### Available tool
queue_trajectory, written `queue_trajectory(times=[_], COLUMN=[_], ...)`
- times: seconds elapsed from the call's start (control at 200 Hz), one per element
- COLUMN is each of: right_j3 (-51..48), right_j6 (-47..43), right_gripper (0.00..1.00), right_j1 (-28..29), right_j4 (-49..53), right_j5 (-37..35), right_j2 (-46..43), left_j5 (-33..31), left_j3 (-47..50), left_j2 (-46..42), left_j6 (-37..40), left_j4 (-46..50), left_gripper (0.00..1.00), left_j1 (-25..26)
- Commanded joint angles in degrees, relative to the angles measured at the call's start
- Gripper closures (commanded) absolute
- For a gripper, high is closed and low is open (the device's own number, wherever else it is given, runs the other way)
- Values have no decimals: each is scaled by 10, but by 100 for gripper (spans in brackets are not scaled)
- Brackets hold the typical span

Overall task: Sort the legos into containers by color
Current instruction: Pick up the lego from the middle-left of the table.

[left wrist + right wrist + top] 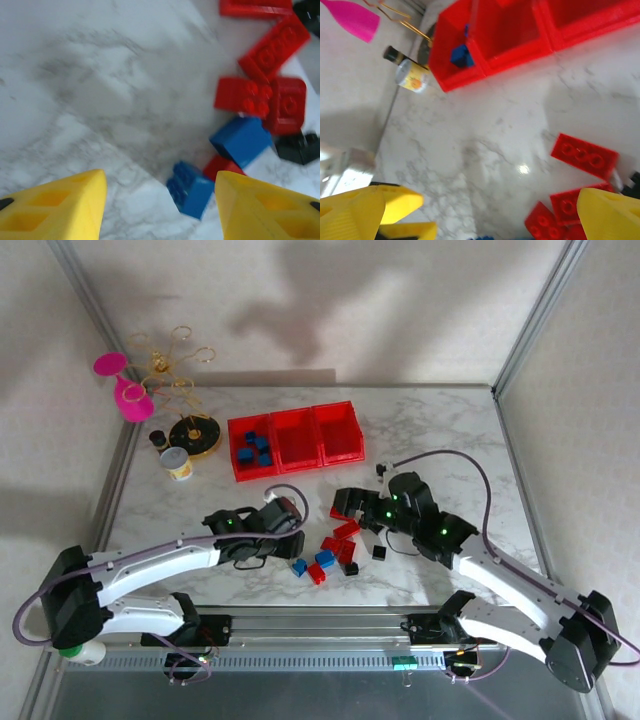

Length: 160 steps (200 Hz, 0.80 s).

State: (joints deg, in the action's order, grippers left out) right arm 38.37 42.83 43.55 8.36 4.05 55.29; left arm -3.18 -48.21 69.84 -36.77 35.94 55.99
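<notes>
Top external view: three joined red containers (300, 462) sit in a row near the far edge of the bench (450, 440), left of its middle, and the leftmost one holds several blue legos (254, 448). The loose legos (335, 545), red, blue and black, lie scattered toward the near edge, about midway along it, between the two arms. In the left wrist view the left gripper (160, 182) is part open and holds nothing, its yellow fingers (55, 207) over bare marble just beside the pile. A small blue brick (190, 189) lies near one finger, a larger blue one (241, 141) lies just beside red bricks (260, 97), and a black piece (300, 147) is close by. In the right wrist view the right gripper (485, 205) is wide and also carries nothing. A flat red plate (584, 155) lies near one of its fingers, and the containers are well apart from it, toward the far edge.
</notes>
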Motion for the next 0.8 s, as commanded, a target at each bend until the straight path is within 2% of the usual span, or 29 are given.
queue_trajectory(times=[0.0,0.295,0.516,0.796], right_j3=[-29,-88,-92,-94], right_j6=[-4,12,10,5], right_gripper=[1,1,1,1], right_j1=[4,3,3,2], right_j4=[38,54,50,43], right_j5=[-21,-34,-38,-38], right_j2=[-31,-90,-86,-76], left_j5=[11,-16,-37,-45], left_j3=[11,4,-4,10], left_j2=[-9,50,113,128], left_j6=[-15,-7,2,5], left_j4=[-12,-15,-16,-47], left_gripper=[41,41,51,64], left_j1=[38,100,101,94])
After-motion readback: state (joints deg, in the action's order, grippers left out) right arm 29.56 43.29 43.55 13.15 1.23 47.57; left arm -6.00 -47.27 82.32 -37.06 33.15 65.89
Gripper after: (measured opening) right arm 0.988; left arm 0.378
